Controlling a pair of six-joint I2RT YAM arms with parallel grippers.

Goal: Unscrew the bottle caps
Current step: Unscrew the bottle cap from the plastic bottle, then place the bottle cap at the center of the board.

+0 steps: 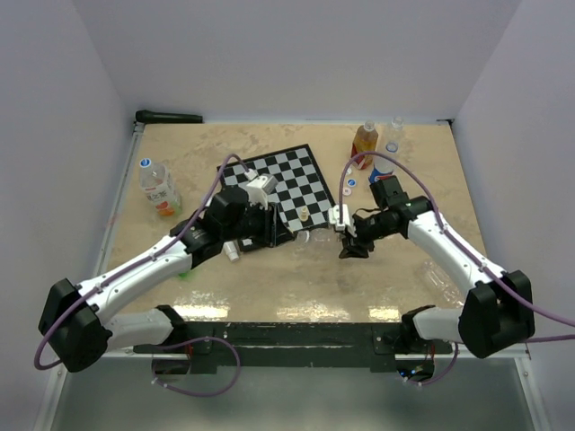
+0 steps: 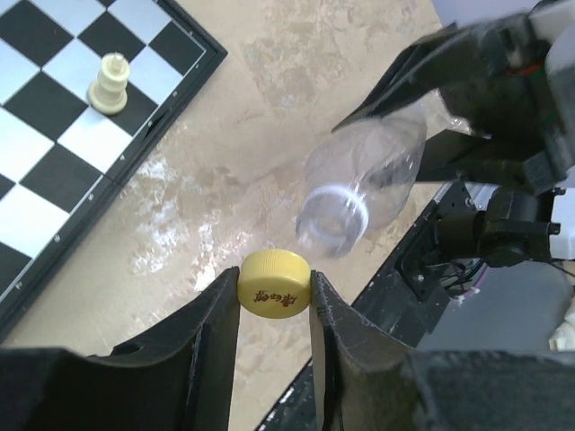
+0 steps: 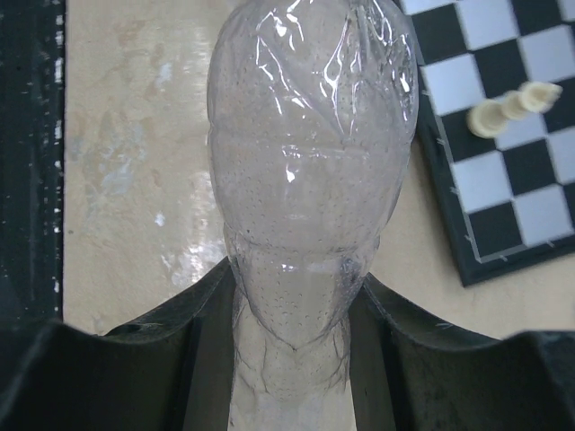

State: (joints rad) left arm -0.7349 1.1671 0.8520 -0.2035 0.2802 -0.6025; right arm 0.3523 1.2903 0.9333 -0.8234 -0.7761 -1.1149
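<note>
Your left pincer was clamped on the yellow cap, one finger pressed to each side of its ribbed edge, so the jaws stood only as far apart as the cap is wide. The cap was off its bottle and held in the air just in front of the bottle's open mouth, not touching it. Your right pincer was clamped round the clear bottle, its fingers squeezing the lower part of the thin, crinkled body.

The left wrist view alone showed you the cap, with dark printing on its top, and the bare threaded neck of the bottle facing the camera. The right wrist view showed none of that. It gave you the bottle lengthwise, pointing away from the fingers above the table, with the corner of the chessboard to its right. A cream chess piece stood on the board.

Only the overhead view showed you both arms meeting near the middle of the table, at the near edge of the board. It also showed a labelled bottle standing well to the left, an orange bottle at the far side and a blue cap lying just beside it. In that view the yellow cap was too small to make out.
</note>
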